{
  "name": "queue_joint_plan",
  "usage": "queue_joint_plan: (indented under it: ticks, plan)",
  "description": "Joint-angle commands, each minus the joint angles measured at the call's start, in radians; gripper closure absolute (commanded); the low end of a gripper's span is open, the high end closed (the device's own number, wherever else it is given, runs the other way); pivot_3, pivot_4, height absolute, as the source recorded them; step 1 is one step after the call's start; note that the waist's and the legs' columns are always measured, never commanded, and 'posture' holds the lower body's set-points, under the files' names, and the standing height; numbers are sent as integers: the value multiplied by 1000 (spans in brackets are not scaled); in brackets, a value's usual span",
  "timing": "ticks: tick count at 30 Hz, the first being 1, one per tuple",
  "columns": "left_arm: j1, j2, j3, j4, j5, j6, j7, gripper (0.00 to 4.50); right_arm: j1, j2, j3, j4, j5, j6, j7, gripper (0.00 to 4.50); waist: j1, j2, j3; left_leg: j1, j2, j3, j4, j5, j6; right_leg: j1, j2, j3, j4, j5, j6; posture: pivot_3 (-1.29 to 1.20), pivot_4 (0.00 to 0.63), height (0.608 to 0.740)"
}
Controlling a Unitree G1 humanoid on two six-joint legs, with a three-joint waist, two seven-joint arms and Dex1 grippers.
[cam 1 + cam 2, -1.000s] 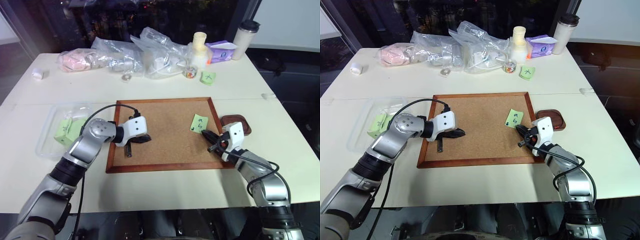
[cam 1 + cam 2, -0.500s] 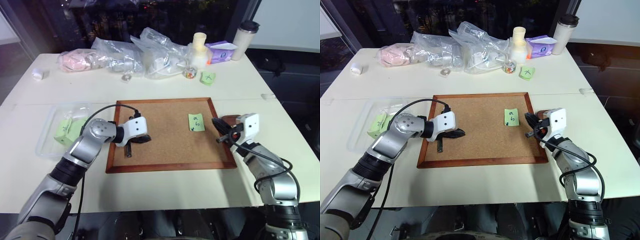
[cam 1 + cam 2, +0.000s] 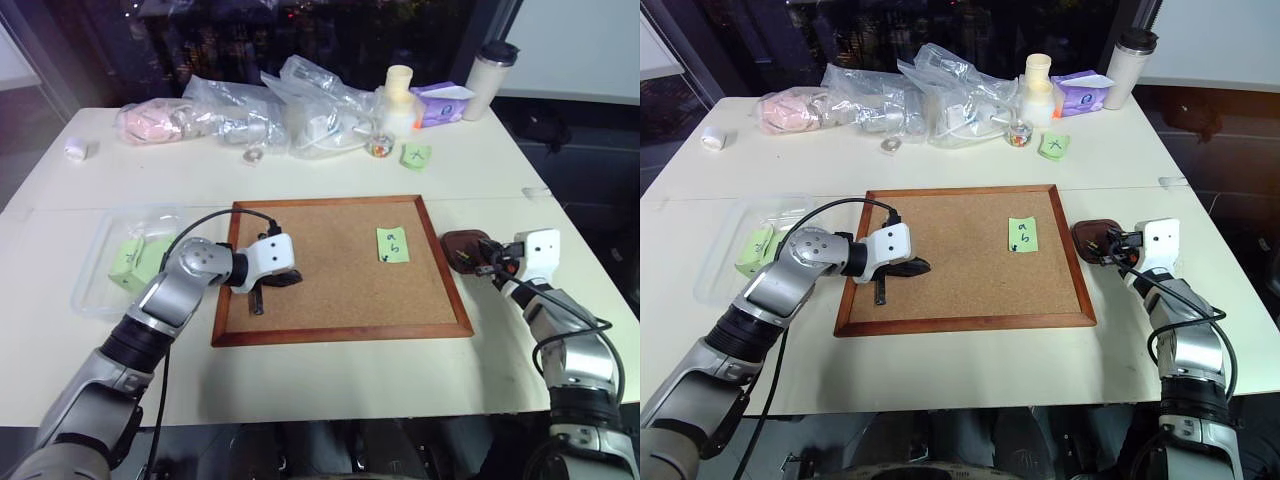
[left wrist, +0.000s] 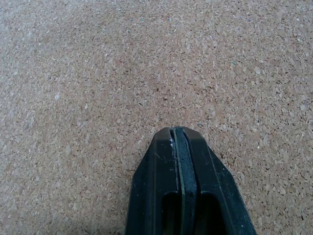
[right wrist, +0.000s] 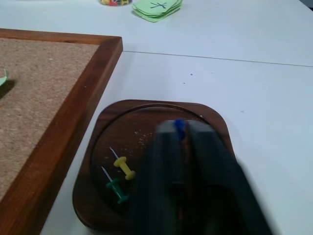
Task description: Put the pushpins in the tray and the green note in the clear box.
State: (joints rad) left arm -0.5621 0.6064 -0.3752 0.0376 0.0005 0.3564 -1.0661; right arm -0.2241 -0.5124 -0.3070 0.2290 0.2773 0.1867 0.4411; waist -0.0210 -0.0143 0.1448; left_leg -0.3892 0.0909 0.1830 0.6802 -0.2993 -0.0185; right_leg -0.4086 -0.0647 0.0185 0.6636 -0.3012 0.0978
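The green note, marked "a b", lies on the corkboard with a small dark dot at its lower left corner. Right of the board sits the brown tray. My right gripper hovers over the tray, shut on a blue pushpin at its tips. A yellow pushpin and a green pushpin lie in the tray. The clear box stands at the left with pale green notes inside. My left gripper rests shut on the cork, its fingers pressed together.
Soft plastic bags, a small jar, a green note with an x, a white bottle, a purple pack and a tumbler crowd the table's far side. A white roll lies far left.
My right gripper has swung right, from the green note's edge on the corkboard to over the tray. The note, lifted at one corner before, still has an edge up off the cork. The left arm stayed put.
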Motion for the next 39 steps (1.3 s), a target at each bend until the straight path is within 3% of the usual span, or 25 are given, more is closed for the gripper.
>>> queue_joint_plan:
  ticks: [1, 5, 13, 18, 22, 31, 39]
  plan:
    - [43, 11, -51, 45, 40, 29, -17, 4500, -23, -17, -11, -8, -5, -31, 6, 2058, 0, 0, 0, 0, 0, 0, 0, 0, 0, 0, 0, 0, 0, 0, 0, 0, 150, 734]
    - [45, 11, -48, 42, 40, 31, -14, 4500, -18, -17, -12, -26, 6, -20, 7, 46, 0, 0, 0, 0, 0, 0, 0, 0, 0, 0, 0, 0, 0, 0, 0, 0, 150, 734]
    - [38, 4, -50, 49, 38, 30, -13, 4500, -10, 3, -38, -77, 56, 23, -6, 46, 1, 0, 0, 0, 0, 0, 0, 0, 0, 0, 0, 0, 0, 0, 0, 0, 150, 734]
    - [39, 6, -47, 49, 39, 29, -10, 4500, -48, 34, -118, -117, 198, 259, -91, 46, 1, 1, 0, 0, 0, 0, 0, 0, 0, 0, 0, 0, 0, 0, 0, 0, 150, 734]
    - [38, 4, -46, 52, 40, 28, -7, 4500, -59, 25, -125, -122, 205, 293, -101, 46, 1, 1, 0, 0, 0, 0, 0, 0, 0, 0, 0, 0, 0, 0, 0, 0, 150, 734]
    - [48, 4, -44, 41, 39, 35, -2, 4500, 71, -41, 31, -215, 59, 155, 33, 46, 1, 1, -1, 0, 0, 0, 0, 0, 0, 0, 0, 0, 0, 0, 0, 0, 150, 734]
    - [58, 7, -45, 26, 39, 40, 0, 4500, 100, -38, 62, -247, -3, 54, 59, 46, 1, 1, -1, 0, 0, 0, 0, 0, 0, 0, 0, 0, 0, 0, 0, 0, 150, 734]
